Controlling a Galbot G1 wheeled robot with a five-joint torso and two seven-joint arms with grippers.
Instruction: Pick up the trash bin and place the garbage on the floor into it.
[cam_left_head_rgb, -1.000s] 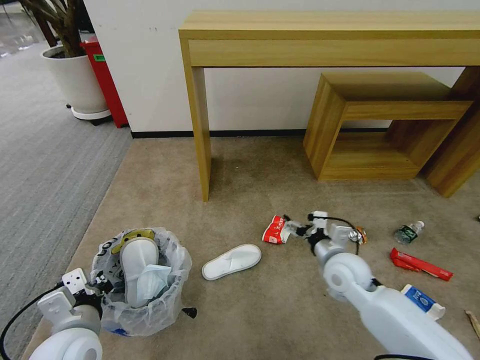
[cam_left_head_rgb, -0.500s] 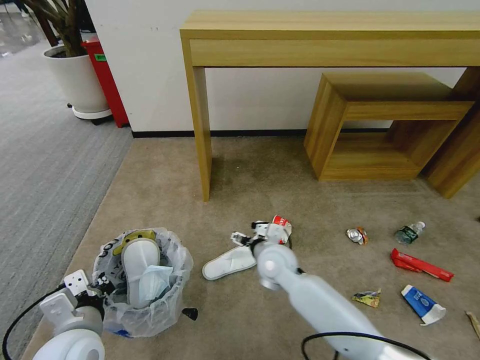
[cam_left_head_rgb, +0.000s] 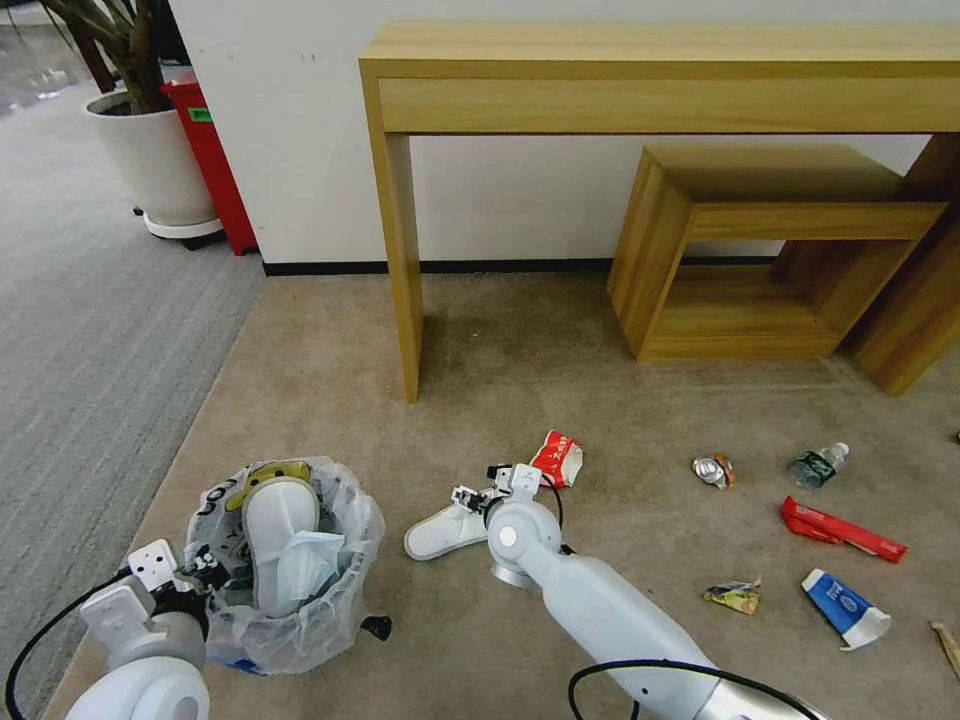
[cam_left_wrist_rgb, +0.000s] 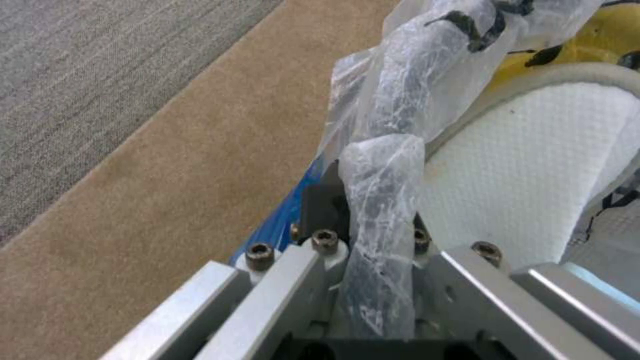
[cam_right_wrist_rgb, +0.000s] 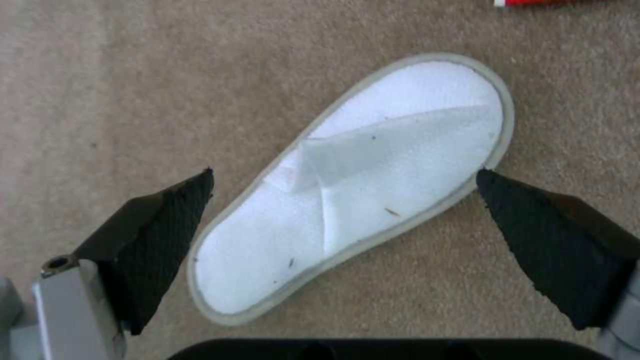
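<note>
Between spread right gripper (cam_right_wrist_rgb: 343, 185) pads | white slipper (cam_right_wrist_rgb: 360, 185) | on carpet (cam_right_wrist_rgb: 100, 75)

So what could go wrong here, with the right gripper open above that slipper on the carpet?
1. The right gripper is open with the white slipper lying slantwise between its fingers, so closing might catch only its edge or thin strap and let it slip.
2. The trash bin already holds an upright slipper rising past its rim; a second may not settle inside.
3. The left gripper grips the rim through thin bag plastic, which could tear or slide.
</note>
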